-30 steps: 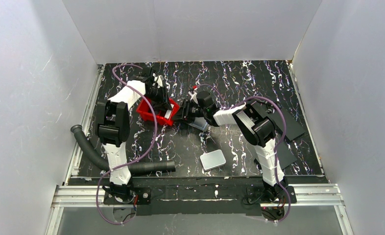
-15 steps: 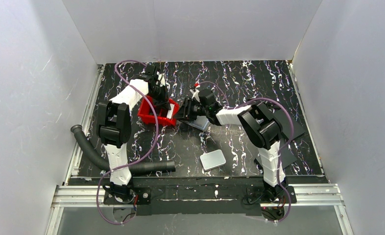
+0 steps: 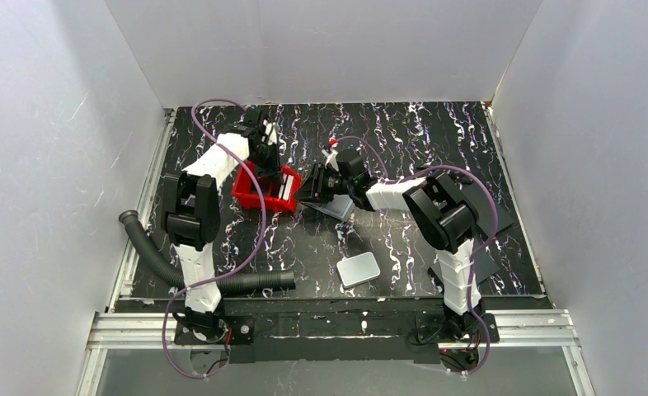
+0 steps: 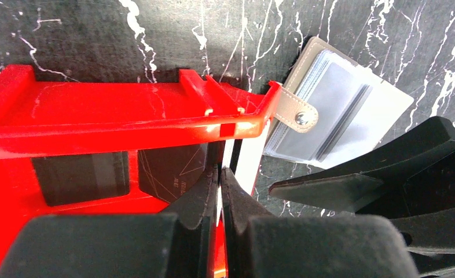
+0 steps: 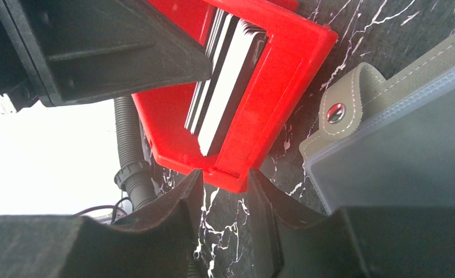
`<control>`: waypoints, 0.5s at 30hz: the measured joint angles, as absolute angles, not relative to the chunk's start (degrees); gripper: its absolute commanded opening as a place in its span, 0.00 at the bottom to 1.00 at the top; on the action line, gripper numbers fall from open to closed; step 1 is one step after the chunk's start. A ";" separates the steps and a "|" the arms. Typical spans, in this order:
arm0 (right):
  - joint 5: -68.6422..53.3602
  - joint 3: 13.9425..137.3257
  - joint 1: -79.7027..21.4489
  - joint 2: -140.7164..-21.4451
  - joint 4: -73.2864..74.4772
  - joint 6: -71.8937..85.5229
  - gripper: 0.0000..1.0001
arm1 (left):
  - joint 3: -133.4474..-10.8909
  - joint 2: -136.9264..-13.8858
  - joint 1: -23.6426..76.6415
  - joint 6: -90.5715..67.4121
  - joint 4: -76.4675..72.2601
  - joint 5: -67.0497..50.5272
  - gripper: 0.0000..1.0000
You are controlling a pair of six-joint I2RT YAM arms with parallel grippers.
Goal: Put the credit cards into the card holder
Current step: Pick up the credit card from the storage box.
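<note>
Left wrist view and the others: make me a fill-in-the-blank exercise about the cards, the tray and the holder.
1. The credit cards stand on edge in the ___ tray.
2. The card holder lies outside the tray, on the ___.
3. One card is pinched between the fingers of the ___ arm.
Missing words: red; table; left.

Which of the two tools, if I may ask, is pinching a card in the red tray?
The left tool: its fingers are shut on a card in the red tray. The right tool's fingers stand apart at its corner.
</note>
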State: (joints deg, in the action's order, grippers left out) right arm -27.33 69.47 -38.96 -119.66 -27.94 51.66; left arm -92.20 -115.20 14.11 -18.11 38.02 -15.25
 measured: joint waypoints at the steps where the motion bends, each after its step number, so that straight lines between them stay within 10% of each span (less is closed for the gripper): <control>1: -27.33 69.47 -38.96 -119.66 -27.79 51.55 0.43 | -92.20 -115.11 14.11 -18.02 38.09 -15.00 0.00; 15: -26.87 69.47 -38.96 -119.59 -25.69 48.99 0.43 | -92.92 -114.52 14.09 -18.20 39.97 -14.46 0.00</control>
